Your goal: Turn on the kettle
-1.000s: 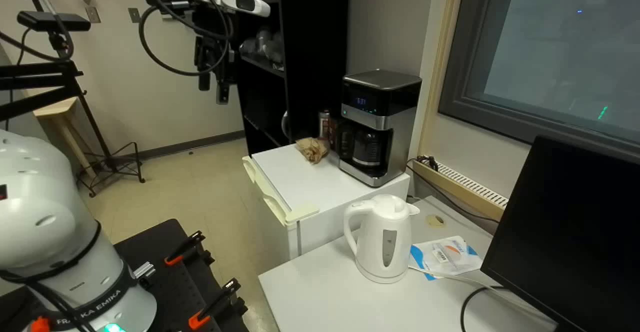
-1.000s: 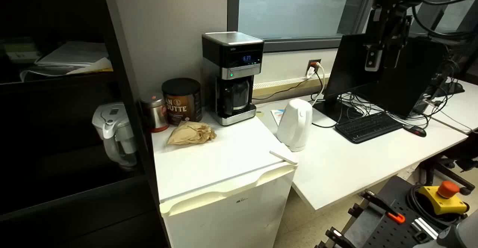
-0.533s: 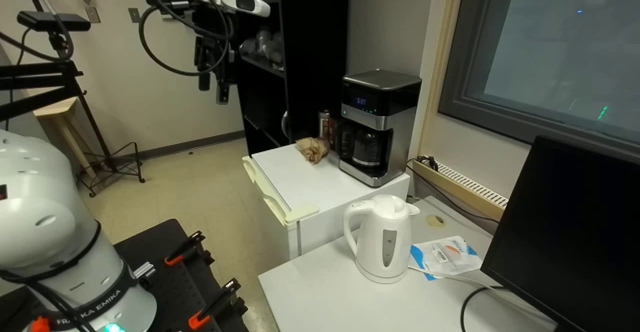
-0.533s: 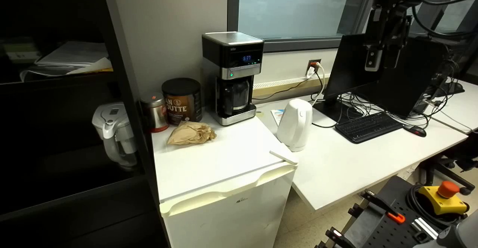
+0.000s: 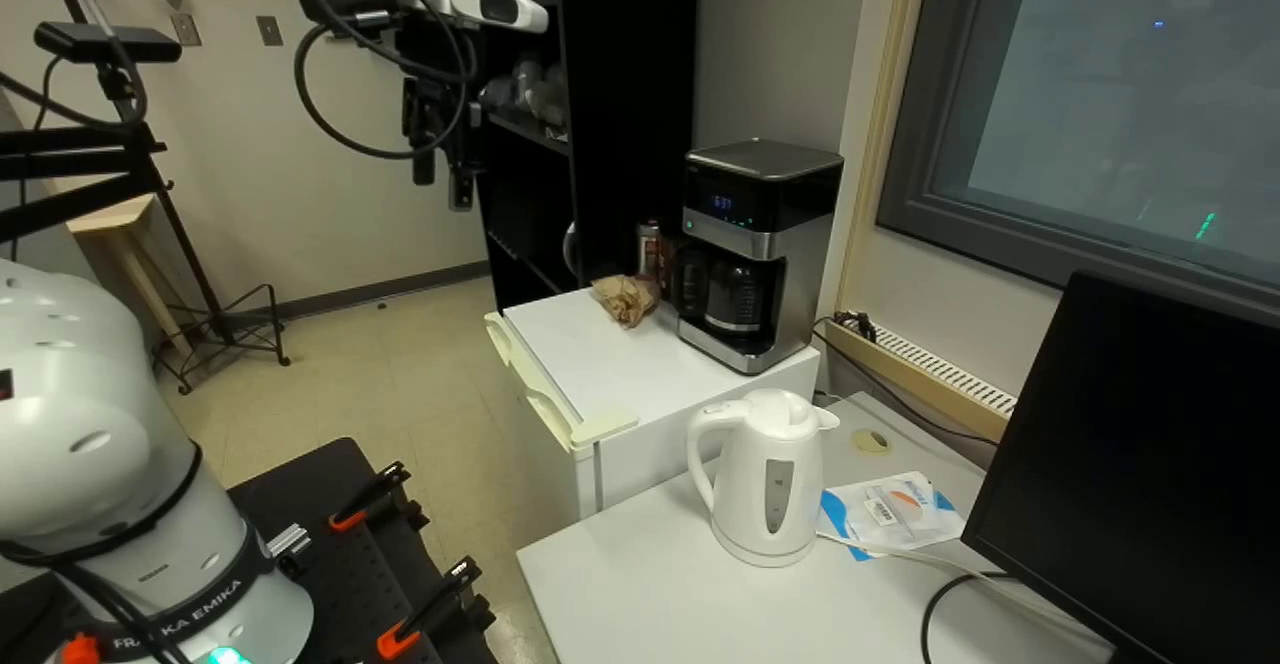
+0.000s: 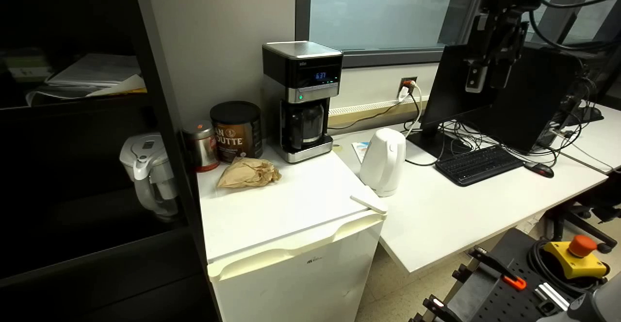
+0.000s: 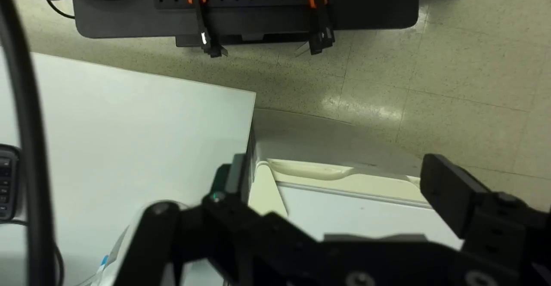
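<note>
The white kettle [image 5: 743, 504] stands upright on the white desk, beside the small fridge. It also shows in an exterior view [image 6: 381, 167], with its loop handle toward that camera. My gripper [image 5: 442, 182] is high in the air, well above and apart from the kettle; it also shows in an exterior view [image 6: 487, 79]. In the wrist view the gripper [image 7: 335, 169] has its fingers wide apart with nothing between them. Below them are the fridge top and its front edge. At lower left in that view, the gripper hides most of the kettle. The kettle's switch cannot be made out.
A black coffee maker [image 6: 301, 101], a paper bag [image 6: 248, 172] and a brown can [image 6: 236, 135] stand on the fridge [image 6: 296, 215]. A monitor [image 5: 1140, 464] and a packet [image 5: 895, 509] are on the desk [image 5: 640, 584]. A black shelf [image 5: 630, 114] rises behind the fridge.
My gripper has shifted slightly, to the right in an exterior view where the robot base shows, and to the left in an exterior view facing the fridge front. The kettle has not moved.
</note>
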`<state>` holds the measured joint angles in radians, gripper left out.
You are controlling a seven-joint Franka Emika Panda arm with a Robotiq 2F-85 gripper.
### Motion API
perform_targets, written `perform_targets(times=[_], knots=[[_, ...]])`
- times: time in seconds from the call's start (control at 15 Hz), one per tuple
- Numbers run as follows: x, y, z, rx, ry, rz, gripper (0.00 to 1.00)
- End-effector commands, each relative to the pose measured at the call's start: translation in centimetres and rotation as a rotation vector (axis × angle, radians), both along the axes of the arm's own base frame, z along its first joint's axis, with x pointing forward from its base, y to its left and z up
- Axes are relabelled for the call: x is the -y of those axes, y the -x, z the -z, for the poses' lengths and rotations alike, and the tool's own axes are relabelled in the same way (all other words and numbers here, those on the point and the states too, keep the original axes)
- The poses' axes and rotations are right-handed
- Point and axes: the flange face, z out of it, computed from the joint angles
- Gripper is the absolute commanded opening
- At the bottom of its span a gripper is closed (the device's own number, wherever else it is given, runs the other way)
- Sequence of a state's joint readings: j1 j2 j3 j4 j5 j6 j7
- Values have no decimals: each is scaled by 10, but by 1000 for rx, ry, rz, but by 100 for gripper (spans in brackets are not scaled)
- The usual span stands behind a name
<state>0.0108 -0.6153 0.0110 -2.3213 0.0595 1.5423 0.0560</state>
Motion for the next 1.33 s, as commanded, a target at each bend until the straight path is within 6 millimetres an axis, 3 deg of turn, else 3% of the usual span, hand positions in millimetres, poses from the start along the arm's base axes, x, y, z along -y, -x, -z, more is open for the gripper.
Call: perform_targets(times=[0.0, 0.87, 0.93, 1.0, 1.27], knots=[[11, -17, 19, 47, 36, -8, 100], [95, -104, 115, 226, 141, 49, 100], [102, -112, 124, 238, 150, 53, 75], [109, -118, 132, 250, 156, 60, 74], [128, -144, 161, 290, 171, 74, 44]])
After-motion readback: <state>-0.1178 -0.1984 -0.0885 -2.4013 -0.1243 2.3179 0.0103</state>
